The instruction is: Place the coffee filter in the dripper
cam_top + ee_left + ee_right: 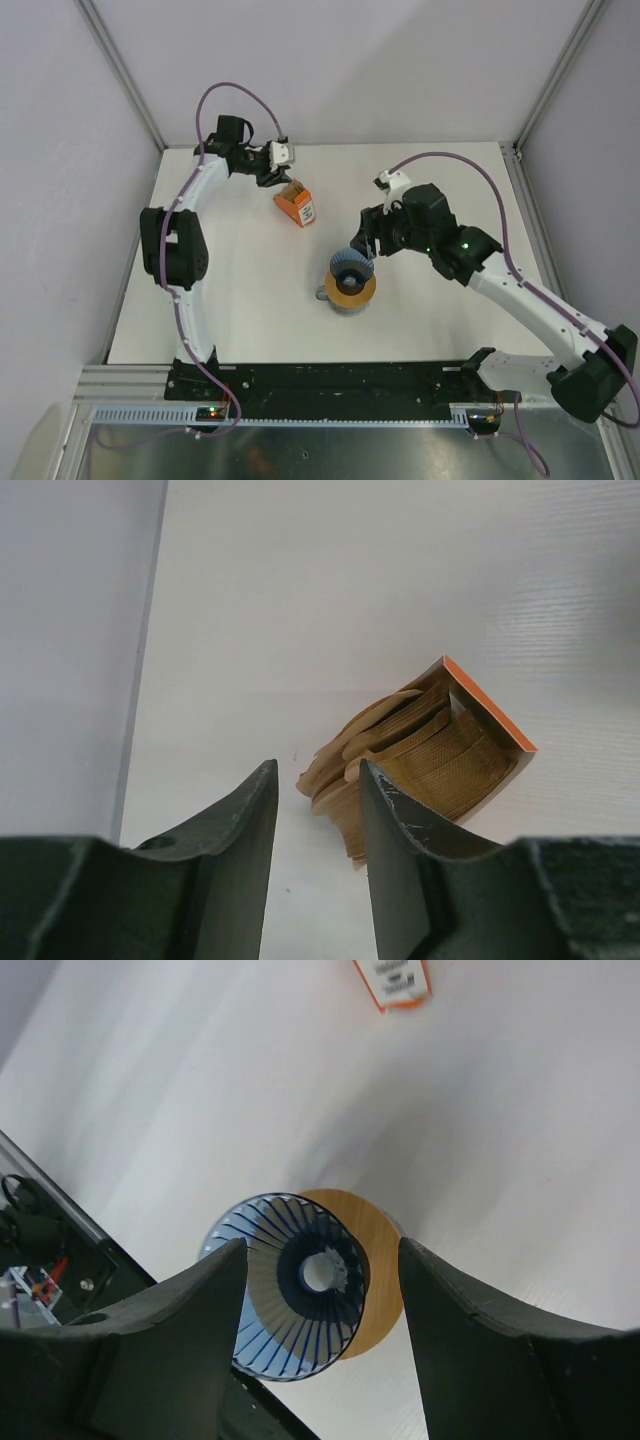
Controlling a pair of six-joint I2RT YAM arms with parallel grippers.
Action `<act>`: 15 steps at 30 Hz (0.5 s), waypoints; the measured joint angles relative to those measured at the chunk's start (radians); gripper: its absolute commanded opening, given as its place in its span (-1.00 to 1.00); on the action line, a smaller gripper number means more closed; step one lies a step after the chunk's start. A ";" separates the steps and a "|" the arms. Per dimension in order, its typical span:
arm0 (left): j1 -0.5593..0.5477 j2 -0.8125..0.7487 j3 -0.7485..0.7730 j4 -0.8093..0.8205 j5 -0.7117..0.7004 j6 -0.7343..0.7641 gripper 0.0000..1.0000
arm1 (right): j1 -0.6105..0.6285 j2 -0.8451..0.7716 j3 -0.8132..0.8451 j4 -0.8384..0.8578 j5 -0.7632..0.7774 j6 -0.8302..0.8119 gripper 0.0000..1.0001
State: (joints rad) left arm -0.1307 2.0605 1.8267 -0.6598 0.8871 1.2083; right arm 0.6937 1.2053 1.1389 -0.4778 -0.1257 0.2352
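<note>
Parted and empty at the left tool (316,768), aimed at the coffee filter (400,750), one of a sheaf fanning out of the orange box (490,712) toward the back middle of the tabletop (230,300). Spread wide at the right tool (322,1242) too, flanking the blue dripper (290,1315), upright at the top of the cup (350,292), well apart from the box.

Likely to pinch several sheets at once, given such tight stacking; likely also to shove the light box along instead of catching paper. Could knock the dripper off the cup with any nudge.

Cannot tell about contact between right tool and dripper rim, nor how many sheets in the sheaf. No sign of the dripper's handle. Hidden behind the tool itself, part of the rim.
</note>
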 measured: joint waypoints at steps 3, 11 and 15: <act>0.003 -0.005 0.000 0.000 -0.002 -0.027 0.00 | 0.000 -0.049 0.000 0.026 0.000 0.001 0.34; 0.056 -0.131 -0.132 -0.026 0.007 0.085 0.30 | 0.006 -0.058 0.000 0.034 0.004 0.000 0.35; 0.065 -0.161 -0.199 -0.070 -0.003 0.185 0.28 | 0.021 -0.044 0.000 0.026 0.005 -0.001 0.35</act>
State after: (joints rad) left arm -0.0654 1.8996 1.6276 -0.7296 0.8845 1.3930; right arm 0.7143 1.1610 1.1393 -0.4515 -0.1211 0.2344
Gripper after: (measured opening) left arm 0.649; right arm 0.674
